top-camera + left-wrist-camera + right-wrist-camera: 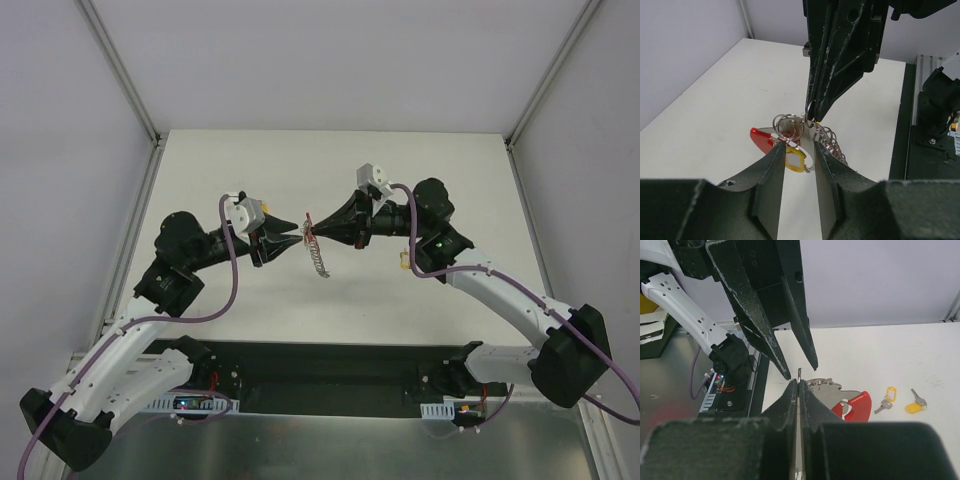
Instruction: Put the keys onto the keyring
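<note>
The keyring (316,256) hangs in mid-air between both grippers, its silver coil of wire rings dangling. In the left wrist view its red clip (761,139) and wire rings (788,126) sit just past my left fingertips. A yellow-headed key (794,160) hangs on the rings between the fingers of my left gripper (799,150), whose jaws stand apart around it. My right gripper (799,382) is shut on a thin metal ring of the keyring, with the red clip (856,405) beside it. Two more keys (887,398) (915,405) lie on the table.
The loose keys (404,262) lie on the white table (250,170) by the left gripper, towards the back. A black strip and metal plate run along the near edge by the arm bases. Grey walls and metal rails bound the table's sides and back.
</note>
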`<state>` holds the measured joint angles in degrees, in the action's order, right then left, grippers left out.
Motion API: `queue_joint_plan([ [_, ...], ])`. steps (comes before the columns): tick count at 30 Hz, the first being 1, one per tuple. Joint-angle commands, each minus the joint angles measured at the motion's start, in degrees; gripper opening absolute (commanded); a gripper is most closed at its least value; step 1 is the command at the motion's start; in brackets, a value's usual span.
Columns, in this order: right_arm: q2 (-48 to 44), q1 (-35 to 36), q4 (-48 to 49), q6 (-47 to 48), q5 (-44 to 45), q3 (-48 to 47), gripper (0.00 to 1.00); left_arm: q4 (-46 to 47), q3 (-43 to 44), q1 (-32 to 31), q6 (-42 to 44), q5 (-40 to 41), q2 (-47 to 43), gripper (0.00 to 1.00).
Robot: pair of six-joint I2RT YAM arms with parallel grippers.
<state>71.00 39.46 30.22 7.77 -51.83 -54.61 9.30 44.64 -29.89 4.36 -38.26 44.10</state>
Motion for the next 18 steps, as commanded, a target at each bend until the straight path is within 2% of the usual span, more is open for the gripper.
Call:
queue_joint_plan([
  [1, 0.45, -0.26, 8.98, -3.11, -2.74, -0.41, 0.01, 6.52, -0.43, 0.97, -4.18, -6.38, 0.90, 0.28],
  [7, 1.24, -0.26, 9.51, -3.55, -3.45, -0.67, 0.01, 8.28, -0.52, 1.32, -6.29, -9.81, 1.69, 0.26],
  [18, 2.30, -0.26, 10.74, -4.78, -4.85, -1.11, 0.01, 9.42, -0.70, 1.68, -7.44, -9.73, 2.40, 0.25],
])
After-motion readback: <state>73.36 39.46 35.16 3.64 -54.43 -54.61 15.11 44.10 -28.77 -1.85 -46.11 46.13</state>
